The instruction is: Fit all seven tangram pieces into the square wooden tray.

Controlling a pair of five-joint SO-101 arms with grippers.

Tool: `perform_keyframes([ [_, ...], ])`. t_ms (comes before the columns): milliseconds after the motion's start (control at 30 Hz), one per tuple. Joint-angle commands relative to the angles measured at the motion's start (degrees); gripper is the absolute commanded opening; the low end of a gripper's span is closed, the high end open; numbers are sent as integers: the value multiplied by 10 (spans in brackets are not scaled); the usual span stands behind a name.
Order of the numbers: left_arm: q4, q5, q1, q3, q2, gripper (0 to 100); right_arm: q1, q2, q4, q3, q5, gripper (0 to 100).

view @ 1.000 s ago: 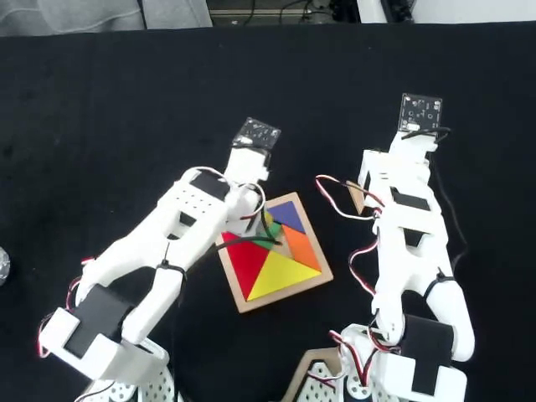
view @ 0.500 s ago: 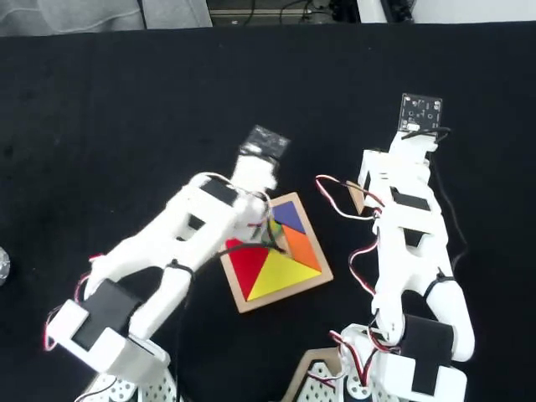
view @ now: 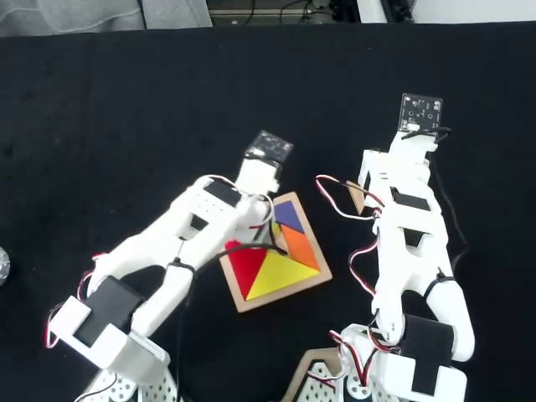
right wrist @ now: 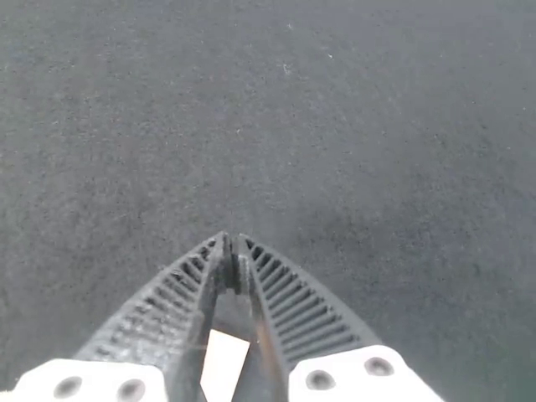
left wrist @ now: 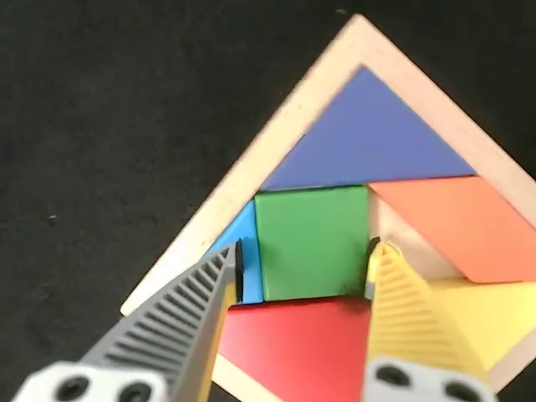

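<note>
Square piece (left wrist: pixel 310 243) between the spread left jaws, in the tray (left wrist: pixel 276 126) on the tabletop (left wrist: pixel 100 126), triangle (left wrist: pixel 368 134) just beyond the tips, parallelogram (left wrist: pixel 461 222) outside one jaw, second triangle (left wrist: pixel 285 343) beneath them, right jaws over the tabletop, apart from the tray.

Surface (view: pixel 100 92): black, matte cloth. Lying on it: square wooden tray (left wrist: pixel 280 138), near centre, set cornerwise; small shiny object (view: pixel 2 266), at one edge.
</note>
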Motion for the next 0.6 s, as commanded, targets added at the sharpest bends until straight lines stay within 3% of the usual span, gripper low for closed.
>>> perform_keyframes([
  [0,-1,-5,-34,-24,-9,253,3,-2,-14,-4,-3,12],
  [433,136,-4,-30,-116,-10,252,3,-5,-10,-4,-3,15],
  [567,167,0,-36,-130,-44,249,3,-1,33,-28,-3,16],
])
